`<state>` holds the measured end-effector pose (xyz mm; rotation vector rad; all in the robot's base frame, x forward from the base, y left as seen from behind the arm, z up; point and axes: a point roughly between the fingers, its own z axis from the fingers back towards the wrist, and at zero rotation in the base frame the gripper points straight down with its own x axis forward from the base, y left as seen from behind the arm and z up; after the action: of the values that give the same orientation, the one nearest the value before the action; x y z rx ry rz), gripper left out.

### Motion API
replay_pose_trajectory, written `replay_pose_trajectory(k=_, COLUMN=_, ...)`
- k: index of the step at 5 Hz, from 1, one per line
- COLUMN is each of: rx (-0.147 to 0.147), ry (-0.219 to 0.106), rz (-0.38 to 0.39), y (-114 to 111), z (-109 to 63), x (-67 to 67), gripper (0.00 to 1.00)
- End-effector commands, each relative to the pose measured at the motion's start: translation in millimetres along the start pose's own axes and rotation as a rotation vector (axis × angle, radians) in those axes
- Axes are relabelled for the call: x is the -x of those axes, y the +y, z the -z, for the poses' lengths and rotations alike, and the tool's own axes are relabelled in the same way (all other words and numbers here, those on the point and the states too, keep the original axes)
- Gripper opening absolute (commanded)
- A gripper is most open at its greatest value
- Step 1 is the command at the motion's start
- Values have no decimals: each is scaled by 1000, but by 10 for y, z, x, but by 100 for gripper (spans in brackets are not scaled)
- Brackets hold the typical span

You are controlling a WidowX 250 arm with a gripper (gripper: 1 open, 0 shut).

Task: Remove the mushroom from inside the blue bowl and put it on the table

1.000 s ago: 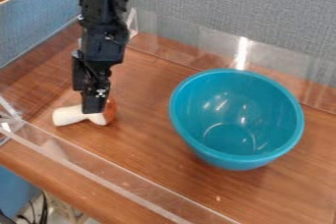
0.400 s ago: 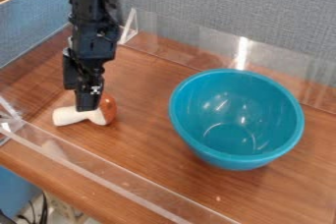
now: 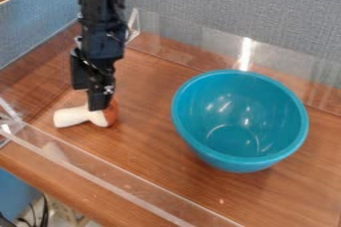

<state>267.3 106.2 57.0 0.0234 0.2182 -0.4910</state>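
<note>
wooden table (image 3: 160, 161): mushroom (image 3: 83, 116) lying just below end effector (image 3: 100, 104), jaws apart, cap partly hidden.

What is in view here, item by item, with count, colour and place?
Bowl: one, glossy turquoise-blue, right side of the table, nothing inside
Mushroom: one, cream-white stem and orange-brown cap, lying on the table at left
Table: one, reddish-brown wood grain, under both
Edging walls: clear, along the table's back and front-left sides
Backdrop: grey, behind the table
Blue panel: one, upper left
Cables: dark, bottom left corner
Robot arm with gripper: one, black, above the mushroom's cap end
</note>
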Motion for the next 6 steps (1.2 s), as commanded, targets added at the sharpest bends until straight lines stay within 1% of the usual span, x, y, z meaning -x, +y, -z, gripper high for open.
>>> replay_pose_trajectory(k=1, rx=-32, ry=-43, rz=-74, y=233, z=-58, x=92, gripper=100)
replay_pose_trajectory(k=2, rx=-22, ry=-45, rz=-143, y=395, z=31, x=222, gripper=100)
replay_pose_trajectory(k=3, rx=-21, ry=-55, rz=-160, y=550, z=-61, x=204, gripper=100)
replay_pose_trajectory(k=4, rx=-19, ry=-55, rz=-178, y=718, z=-90, x=180, gripper=100)
replay_pose_trajectory(k=6, rx=-23, ry=-70, rz=-230, y=634, z=24, x=169, gripper=100)
